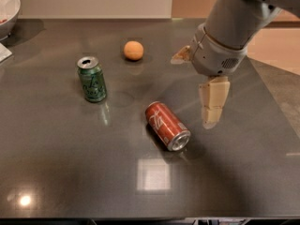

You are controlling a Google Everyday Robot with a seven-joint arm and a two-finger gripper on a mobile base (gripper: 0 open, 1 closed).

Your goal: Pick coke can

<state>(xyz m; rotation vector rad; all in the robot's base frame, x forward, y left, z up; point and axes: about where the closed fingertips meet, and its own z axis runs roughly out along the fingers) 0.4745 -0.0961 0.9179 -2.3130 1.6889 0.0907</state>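
Observation:
The coke can [167, 125] is red with white script and lies on its side near the middle of the dark table [56, 163], its silver end facing front right. My gripper [192, 91] hangs above the table just right of the can, apart from it. It is open and empty: one tan finger [213, 102] points down to the right of the can, and the other finger [181, 56] sticks out to the left, further back.
A green can [92, 79] stands upright at the left. An orange ball [133, 50] lies behind the coke can. A white bowl [8, 6] sits at the far left corner. The table's right edge runs behind my arm.

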